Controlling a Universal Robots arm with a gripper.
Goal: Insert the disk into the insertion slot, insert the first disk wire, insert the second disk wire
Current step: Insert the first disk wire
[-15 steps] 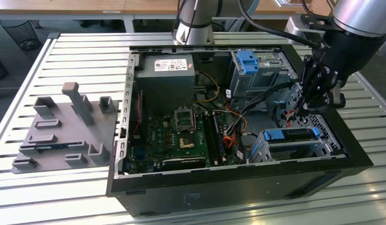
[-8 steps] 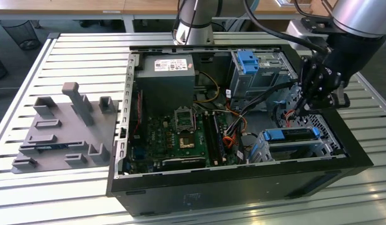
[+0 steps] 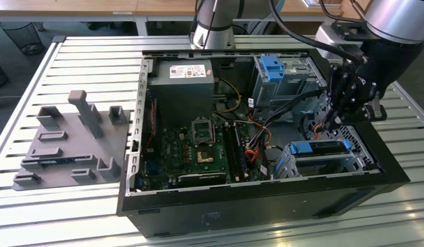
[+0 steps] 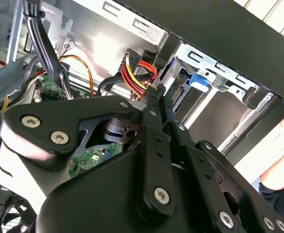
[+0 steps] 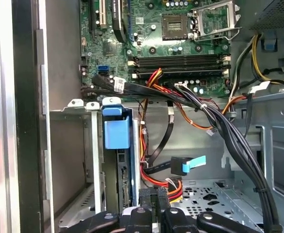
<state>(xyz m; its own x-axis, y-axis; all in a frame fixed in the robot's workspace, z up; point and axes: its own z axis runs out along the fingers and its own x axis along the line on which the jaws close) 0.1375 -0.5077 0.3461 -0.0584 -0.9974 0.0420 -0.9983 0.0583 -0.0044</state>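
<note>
Both wrist views: plug (image 4: pixel 155 89) in gripper (image 4: pixel 159 100)

Silver-grey tubular arm (image 3: pixel 397 20) with black wrist housing (image 3: pixel 378 57) and black cables (image 3: pixel 292 32) looping alongside. Matt black gripper (image 4: pixel 160 92) built of flat linkage bars and rounded knuckle plates, pinned with silver socket-head screws (image 4: pixel 161 195). Slim black fingers (image 4: pixel 154 121) tapering to narrow tips.

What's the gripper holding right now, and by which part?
The red-and-yellow disk wire, pinched by the gripper at its black connector end.
</note>
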